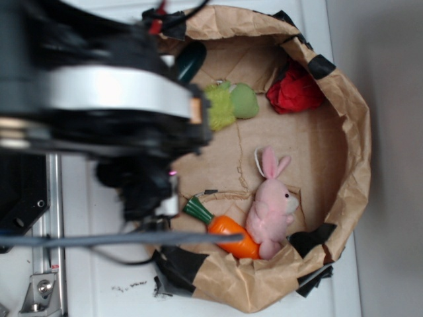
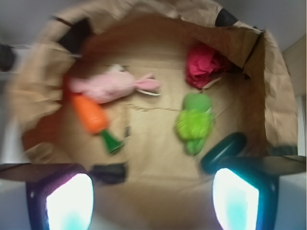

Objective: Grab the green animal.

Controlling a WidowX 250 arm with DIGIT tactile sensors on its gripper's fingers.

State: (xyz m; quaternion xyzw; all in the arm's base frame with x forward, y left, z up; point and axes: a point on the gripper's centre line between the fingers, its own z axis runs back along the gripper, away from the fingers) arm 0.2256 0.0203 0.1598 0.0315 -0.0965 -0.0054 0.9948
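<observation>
The green animal [image 1: 231,104] [image 2: 194,122] is a fuzzy yellow-green plush with a smooth pale green head. It lies on the floor of a brown paper bag [image 1: 350,132] [image 2: 43,86], untouched. In the wrist view my gripper [image 2: 152,199] is open, its two glowing fingers [image 2: 69,201] wide apart over the near edge of the bag with nothing between them. The toy lies ahead of the right finger, apart from it. In the exterior view the arm hides the gripper itself.
Inside the bag lie a pink plush rabbit [image 1: 272,205] [image 2: 112,84], an orange carrot toy [image 1: 228,230] [image 2: 93,117], a red crumpled thing [image 1: 294,89] [image 2: 204,62] and a dark green oblong thing [image 1: 190,59] [image 2: 223,151] close beside the green animal. Black tape patches mark the bag's rim.
</observation>
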